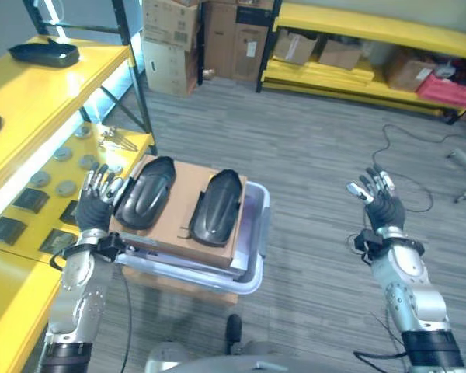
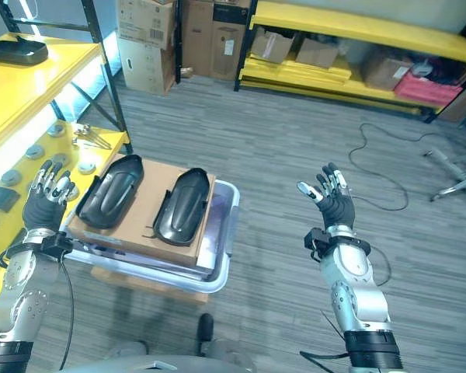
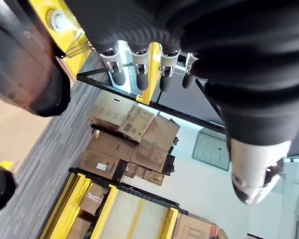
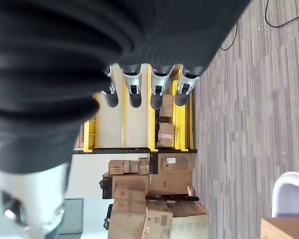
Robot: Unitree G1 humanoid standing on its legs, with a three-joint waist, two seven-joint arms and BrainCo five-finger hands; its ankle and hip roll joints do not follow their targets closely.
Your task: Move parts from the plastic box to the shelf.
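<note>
While nothing is yet grasped: left hand [image 1: 97, 198] raised with fingers relaxed, just beside the left black part [image 1: 145, 192], probably to reach it first. Both black parts resting on a cardboard sheet [image 1: 185, 203] over the plastic box [image 1: 252, 260], near the yellow shelf [image 1: 31, 116]. Right black part [image 1: 217, 207] untouched. Right hand [image 1: 379, 198] released, well apart, idle above the floor.

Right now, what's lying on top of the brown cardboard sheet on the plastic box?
Two black moulded plastic parts lie side by side on the brown cardboard sheet. It covers only part of the pale plastic box, leaving some of what's inside visible.
</note>
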